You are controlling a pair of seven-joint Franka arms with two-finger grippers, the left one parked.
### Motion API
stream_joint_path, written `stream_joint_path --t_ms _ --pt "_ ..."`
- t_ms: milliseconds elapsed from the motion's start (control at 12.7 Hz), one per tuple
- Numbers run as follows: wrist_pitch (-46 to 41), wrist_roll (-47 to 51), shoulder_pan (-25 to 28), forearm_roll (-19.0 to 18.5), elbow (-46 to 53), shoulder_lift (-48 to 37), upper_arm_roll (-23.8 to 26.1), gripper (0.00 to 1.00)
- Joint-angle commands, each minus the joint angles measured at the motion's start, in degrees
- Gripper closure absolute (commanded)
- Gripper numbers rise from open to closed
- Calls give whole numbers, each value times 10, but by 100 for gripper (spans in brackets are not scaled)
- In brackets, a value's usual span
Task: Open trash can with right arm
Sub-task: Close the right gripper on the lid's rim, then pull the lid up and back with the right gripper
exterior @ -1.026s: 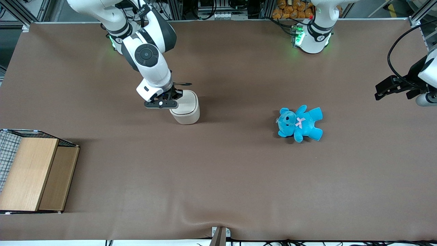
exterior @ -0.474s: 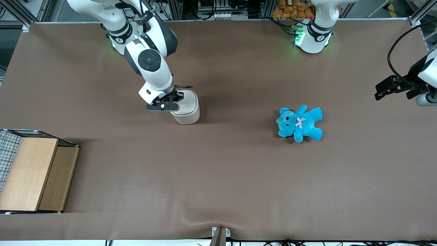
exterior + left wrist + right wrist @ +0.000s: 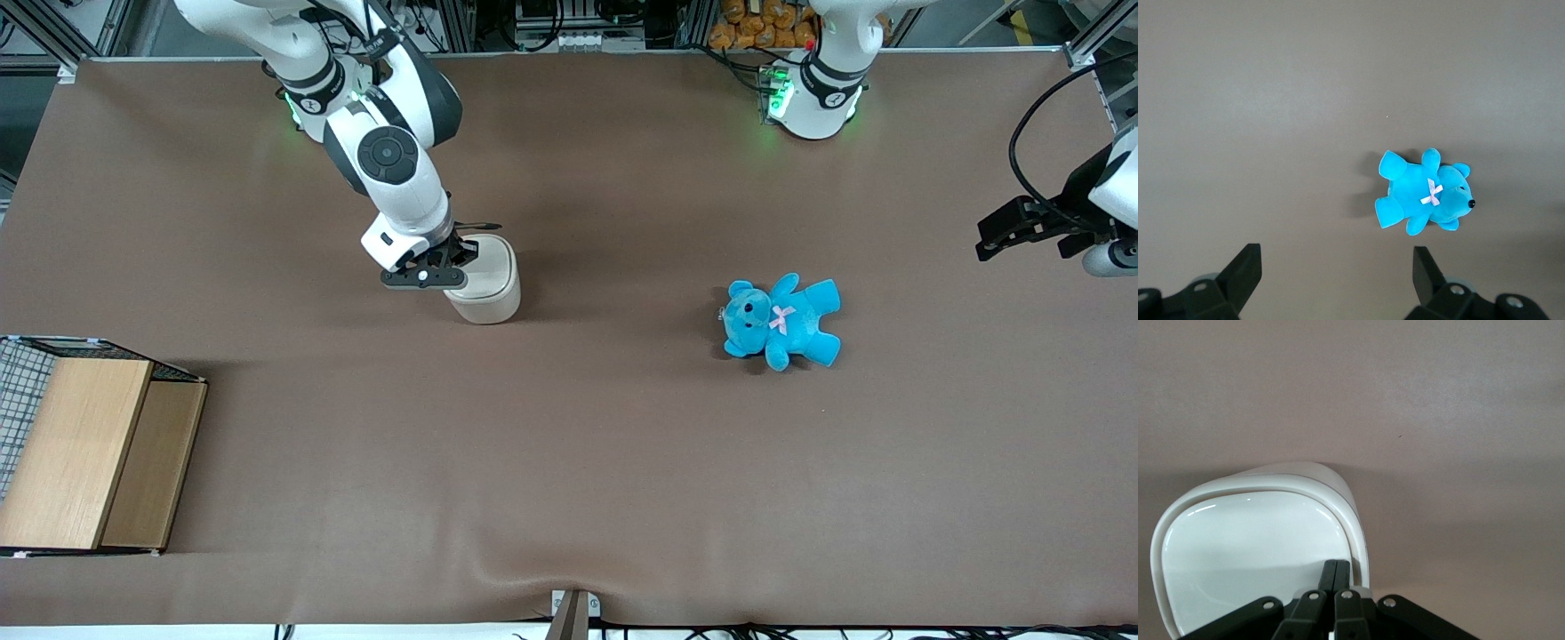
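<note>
In the front view the right arm (image 3: pixel 391 169) reaches down from the upper left of the frame, and its gripper (image 3: pixel 444 267) sits at the edge of the trash can (image 3: pixel 487 283), left of the frame's centre and a little above mid-height. The trash can stands on the brown table (image 3: pixel 569 462), its flat lid (image 3: pixel 484 265) down and level with the rim.

The right wrist view shows the gripper (image 3: pixel 1337 577) with its two black fingers (image 3: pixel 1329 574) pressed together, tips resting on the rim of the lid (image 3: pixel 1251 547) where it meets the bin's wall.

A blue teddy bear (image 3: pixel 781 322) lies on the table right of centre in the front view, well apart from the trash can and toward the parked arm's end. A wooden box with wire mesh (image 3: pixel 84 449) sits at the lower left edge of the frame, nearer to the front camera than the trash can.
</note>
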Motion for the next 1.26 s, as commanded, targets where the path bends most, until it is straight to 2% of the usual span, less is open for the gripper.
stream_joint_path --t_ms 0,158,395,474,711,868,1184 --pt "-38 37 -4 -9 21 -15 1 67" --pt "-115 44 -6 -7 79 -36 1 42" --pt "-176 36 -38 -1 133 -81 1 5" --pt "-182 35 -51 -1 139 -105 1 0" --pt "-201 -20 -95 -1 144 -161 -5 0" --pt "-257 -85 -133 0 177 -171 -8 0" --pt "-313 -214 -145 0 208 -198 -89 0"
